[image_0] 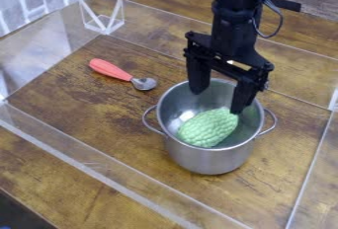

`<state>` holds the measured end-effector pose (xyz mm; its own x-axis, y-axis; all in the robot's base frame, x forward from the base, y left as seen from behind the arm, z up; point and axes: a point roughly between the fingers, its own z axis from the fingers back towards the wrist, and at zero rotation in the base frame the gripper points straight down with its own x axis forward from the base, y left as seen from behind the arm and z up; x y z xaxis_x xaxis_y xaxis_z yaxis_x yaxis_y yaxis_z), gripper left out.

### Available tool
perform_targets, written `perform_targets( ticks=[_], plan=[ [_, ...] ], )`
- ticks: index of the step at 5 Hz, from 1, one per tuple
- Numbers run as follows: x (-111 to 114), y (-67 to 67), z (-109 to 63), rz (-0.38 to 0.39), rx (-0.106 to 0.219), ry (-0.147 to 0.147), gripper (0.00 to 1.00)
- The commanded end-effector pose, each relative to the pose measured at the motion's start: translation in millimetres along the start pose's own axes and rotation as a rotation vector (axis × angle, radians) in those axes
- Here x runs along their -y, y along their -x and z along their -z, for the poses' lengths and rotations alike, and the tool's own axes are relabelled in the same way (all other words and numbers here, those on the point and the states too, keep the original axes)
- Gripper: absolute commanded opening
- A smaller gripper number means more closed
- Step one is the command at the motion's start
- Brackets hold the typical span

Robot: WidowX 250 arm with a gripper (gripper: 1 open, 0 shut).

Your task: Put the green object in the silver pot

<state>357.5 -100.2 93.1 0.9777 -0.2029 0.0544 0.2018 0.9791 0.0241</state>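
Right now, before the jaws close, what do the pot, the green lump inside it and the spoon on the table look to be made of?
The silver pot looks like polished stainless steel: bright, mirror-like walls. The green object has a matte, knobbly skin, probably soft plastic or rubber, though I cannot be sure. The spoon seems to have a dull red plastic handle and a grey metal bowl.

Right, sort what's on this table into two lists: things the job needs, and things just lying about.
Part of the job:
- green object, lying inside the pot
- silver pot
- gripper, open, fingers reaching down into the pot

Just lying about:
- red-handled spoon, left of the pot
- clear triangular stand, far left corner
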Motion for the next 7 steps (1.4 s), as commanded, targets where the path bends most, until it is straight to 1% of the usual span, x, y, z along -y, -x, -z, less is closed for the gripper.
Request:
perform_targets(
  ticks=[1, 4, 5, 6, 7],
  plan=[
    [-7, -5.0, -9.9, -0.033, 0.040, 0.004, 1.00],
    [-5, 5.6, -18.8, -0.019, -0.006, 0.011, 1.00],
    [-1, 14.0, -8.2, -0.014, -0.018, 0.013, 1.00],
    [3, 21.1, 1.7, -0.009, -0.023, 0.015, 1.00],
    [0, 23.1, 0.8, -0.037, -0.025, 0.016, 0.00]
  ],
)
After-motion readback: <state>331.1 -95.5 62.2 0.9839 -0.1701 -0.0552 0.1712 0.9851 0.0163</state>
